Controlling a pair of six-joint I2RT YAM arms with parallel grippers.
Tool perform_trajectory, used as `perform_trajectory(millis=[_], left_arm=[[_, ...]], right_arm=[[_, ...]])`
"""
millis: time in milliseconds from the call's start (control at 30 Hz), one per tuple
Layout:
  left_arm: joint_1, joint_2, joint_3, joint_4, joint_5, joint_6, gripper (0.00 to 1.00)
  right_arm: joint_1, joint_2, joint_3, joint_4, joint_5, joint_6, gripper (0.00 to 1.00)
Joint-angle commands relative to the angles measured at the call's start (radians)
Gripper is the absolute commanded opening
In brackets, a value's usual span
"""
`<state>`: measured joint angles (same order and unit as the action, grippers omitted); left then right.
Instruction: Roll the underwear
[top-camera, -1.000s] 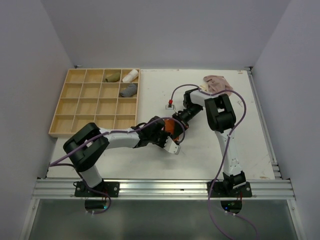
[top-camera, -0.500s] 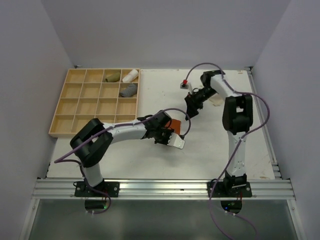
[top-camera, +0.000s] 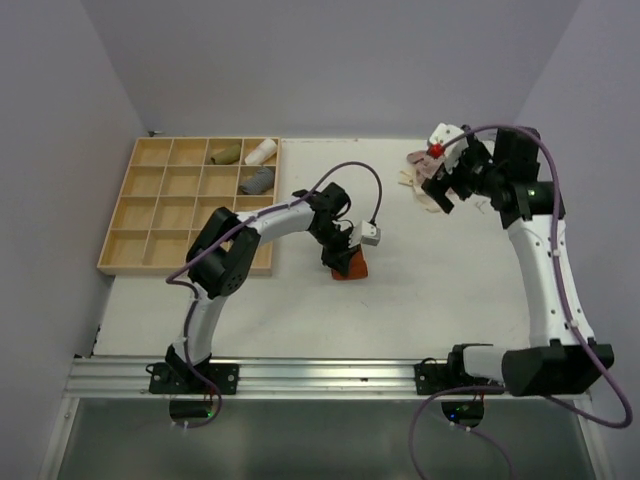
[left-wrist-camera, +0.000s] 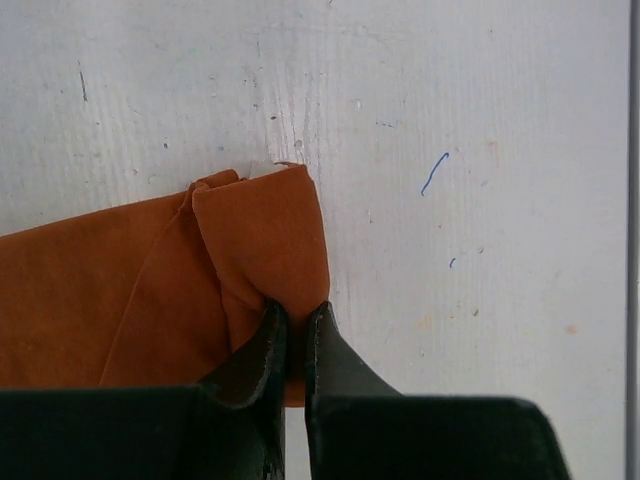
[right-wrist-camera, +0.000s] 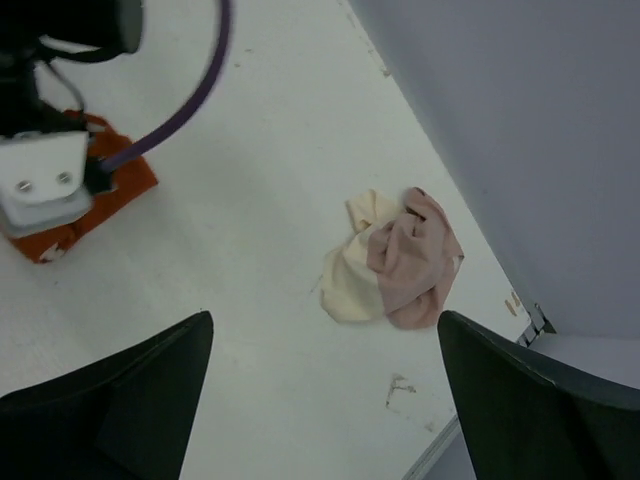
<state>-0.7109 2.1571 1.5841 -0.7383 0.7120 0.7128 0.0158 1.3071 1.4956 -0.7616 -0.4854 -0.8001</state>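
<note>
At frame centre: rust-orange underwear (top-camera: 350, 268), folded, flat on the desk (top-camera: 300, 310).
Left jaws: clamped together on one folded corner of this orange cloth.
Upper right: pale beige-pink underwear (right-wrist-camera: 395, 260), crumpled, near the desk edge.
Right jaws: wide apart above it, holding nothing.

No text, label, brand, number or sign can be read in any of the views. The only marks are a short blue squiggle (left-wrist-camera: 435, 172), some reddish-brown scribbles and a few specks on the white worktop (left-wrist-camera: 520, 90), and they form no clear letter or figure.
</note>
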Motion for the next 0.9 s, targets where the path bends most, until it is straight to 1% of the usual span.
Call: perform_trajectory(millis=[0, 33, 67, 133, 167, 233, 267, 300, 400, 433, 500, 567, 600, 667, 867], left_arm=[[0.039, 0.188, 0.032, -0.185, -0.071, -0.035, 0.0], [0.042, 0.223, 0.056, -0.202, -0.057, -0.035, 0.0], [0.045, 0.237, 0.089, -0.229, -0.046, -0.029, 0.01], [0.054, 0.265, 0.112, -0.242, -0.034, -0.029, 0.02], [0.056, 0.273, 0.119, -0.257, -0.028, -0.026, 0.02], [0.062, 0.294, 0.128, -0.263, -0.023, -0.029, 0.02], [0.064, 0.299, 0.128, -0.265, -0.02, -0.029, 0.02], [0.067, 0.306, 0.132, -0.269, -0.019, -0.029, 0.02], [0.065, 0.328, 0.146, -0.273, -0.013, -0.03, 0.02], [0.065, 0.33, 0.149, -0.268, -0.013, -0.035, 0.02], [0.067, 0.333, 0.151, -0.26, -0.016, -0.039, 0.02], [0.068, 0.327, 0.136, -0.224, -0.034, -0.061, 0.05], [0.07, 0.325, 0.134, -0.217, -0.036, -0.061, 0.05], [0.07, 0.328, 0.132, -0.216, -0.043, -0.062, 0.06], [0.074, 0.333, 0.123, -0.214, -0.055, -0.053, 0.07]], right_arm=[[0.079, -0.08, -0.154, -0.132, -0.001, -0.236, 0.99], [0.116, -0.107, -0.202, -0.154, 0.052, -0.304, 0.99], [0.195, -0.13, -0.307, -0.145, 0.076, -0.313, 0.99], [0.262, -0.192, -0.403, -0.116, 0.076, -0.323, 0.99], [0.309, -0.204, -0.491, -0.051, 0.061, -0.321, 0.97], [0.351, -0.206, -0.558, -0.004, 0.012, -0.374, 0.95], [0.39, -0.203, -0.611, 0.092, -0.02, -0.373, 0.95], [0.41, -0.194, -0.636, 0.147, -0.025, -0.358, 0.95], [0.473, -0.093, -0.647, 0.214, -0.059, -0.381, 0.91], [0.483, -0.015, -0.637, 0.211, -0.074, -0.389, 0.87], [0.509, 0.053, -0.611, 0.225, -0.091, -0.387, 0.84], [0.524, 0.134, -0.62, 0.307, -0.088, -0.363, 0.83], [0.532, 0.161, -0.621, 0.324, -0.072, -0.361, 0.82], [0.542, 0.234, -0.601, 0.324, -0.064, -0.382, 0.77], [0.553, 0.282, -0.586, 0.352, -0.064, -0.389, 0.73]])
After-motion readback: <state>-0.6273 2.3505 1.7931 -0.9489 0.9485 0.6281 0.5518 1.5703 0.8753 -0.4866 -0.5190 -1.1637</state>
